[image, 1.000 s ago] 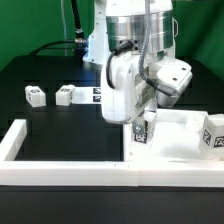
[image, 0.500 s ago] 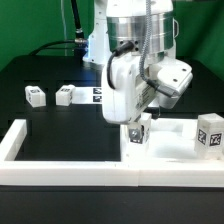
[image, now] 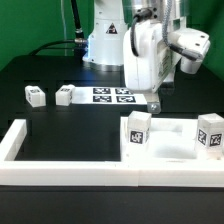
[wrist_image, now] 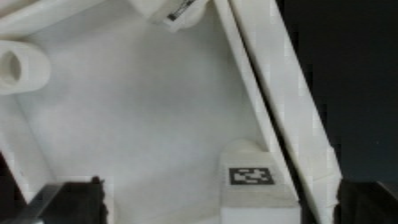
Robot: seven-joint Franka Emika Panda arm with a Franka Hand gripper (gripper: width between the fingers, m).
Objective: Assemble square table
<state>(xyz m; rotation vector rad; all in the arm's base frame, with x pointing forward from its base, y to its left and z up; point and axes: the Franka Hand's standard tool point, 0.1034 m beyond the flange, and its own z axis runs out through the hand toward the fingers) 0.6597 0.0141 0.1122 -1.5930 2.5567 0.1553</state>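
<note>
The slab (image: 165, 142) sits in the wall's (image: 20, 140) corner, cut off at the exterior view's right edge, with two legs (image: 137, 131) upright on it. Two loose legs (image: 35, 94) lie near the marker board (image: 112, 95). The gripper (image: 155, 103) is spread and empty, its fingertips (wrist_image: 71, 195) dark blurs in the wrist view. Half a second ago it was down at the nearer leg; now it hangs above.

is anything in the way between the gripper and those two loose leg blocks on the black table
Nothing upright does. The open gripper hangs beside the flat marker board, which alone lies between it and the nearer leg block, and looks low enough to pass over.
</note>
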